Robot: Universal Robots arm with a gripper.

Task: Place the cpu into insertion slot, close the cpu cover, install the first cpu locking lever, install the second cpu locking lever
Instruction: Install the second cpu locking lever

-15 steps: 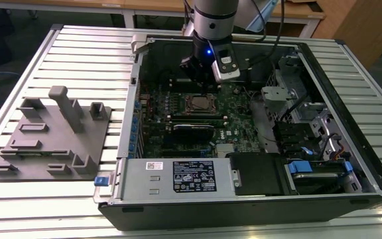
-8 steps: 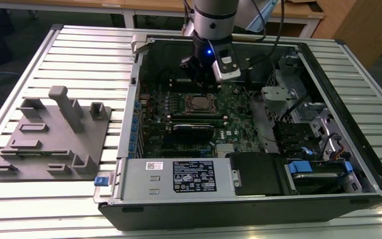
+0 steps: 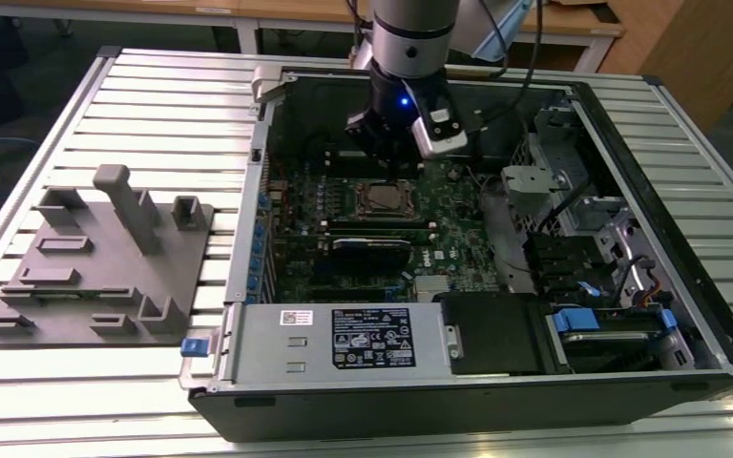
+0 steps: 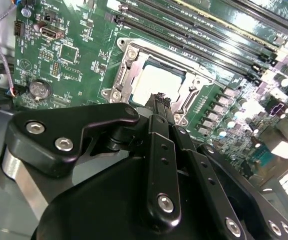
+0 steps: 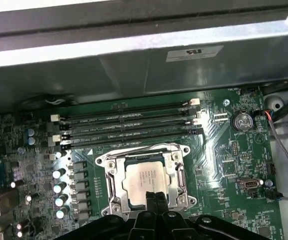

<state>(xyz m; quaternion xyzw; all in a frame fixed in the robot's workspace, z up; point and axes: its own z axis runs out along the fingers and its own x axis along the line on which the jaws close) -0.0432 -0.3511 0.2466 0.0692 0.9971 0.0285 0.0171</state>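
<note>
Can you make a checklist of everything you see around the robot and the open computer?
Surface: slatted metal table.
Job's things: cpu sits in the insertion slot; cpu cover lies closed around it.
Clutter: grey fixture block beside the computer case.
Grippers: gripper just above the cpu, fingers together, holding nothing.
Cables: black cables along the arm.
Surroundings: wooden desk behind.

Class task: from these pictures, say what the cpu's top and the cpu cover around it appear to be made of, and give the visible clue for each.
The cpu top looks like dull, matte metal: pale silver-grey with only a soft sheen. The cpu cover looks like brighter bare metal, probably steel: thin, silvery, with glinting edges. The gripper hovers just above both.
</note>
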